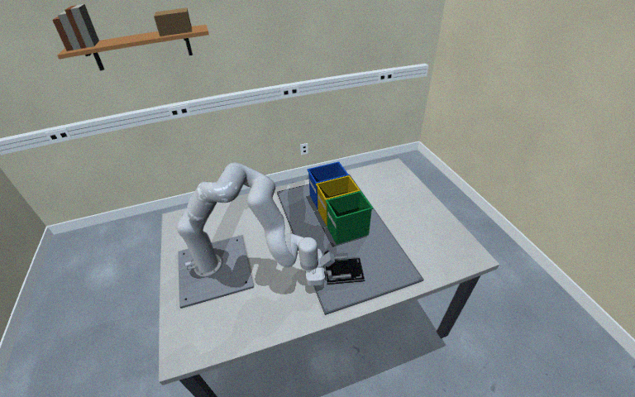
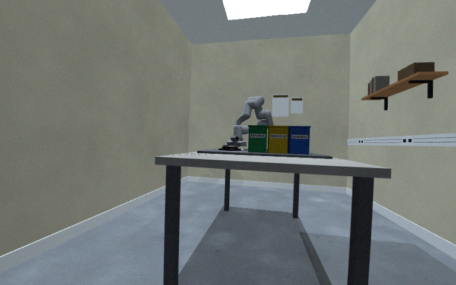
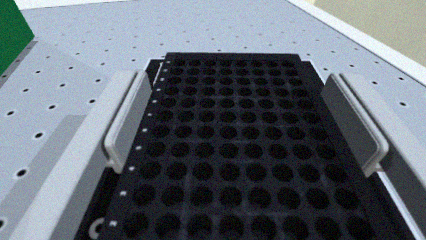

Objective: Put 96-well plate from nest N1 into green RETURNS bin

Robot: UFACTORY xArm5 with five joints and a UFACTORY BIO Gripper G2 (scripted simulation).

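The black 96-well plate [image 1: 344,269] [image 3: 240,125] lies level in the dark nest [image 1: 346,279] [image 3: 97,200]. My gripper [image 1: 347,267] [image 3: 245,125] reaches over it from the arm's side and is shut on it, one pad against each long side. The green RETURNS bin [image 1: 348,227] [image 2: 257,145] [image 3: 12,40] stands upright beyond the nest, at the near end of the bin row in the top view. The yellow RECYCLE bin [image 1: 322,210] [image 2: 278,145] and the blue GENERAL bin [image 1: 312,193] [image 2: 299,146] stand upright beside it. The bin floors are in shadow.
The bins stand close together on the grey board [image 1: 389,261], with the green one nearest the gripper. The arm's base plate [image 1: 210,292] lies at the left of the table. A wall shelf [image 1: 126,40] is far behind.
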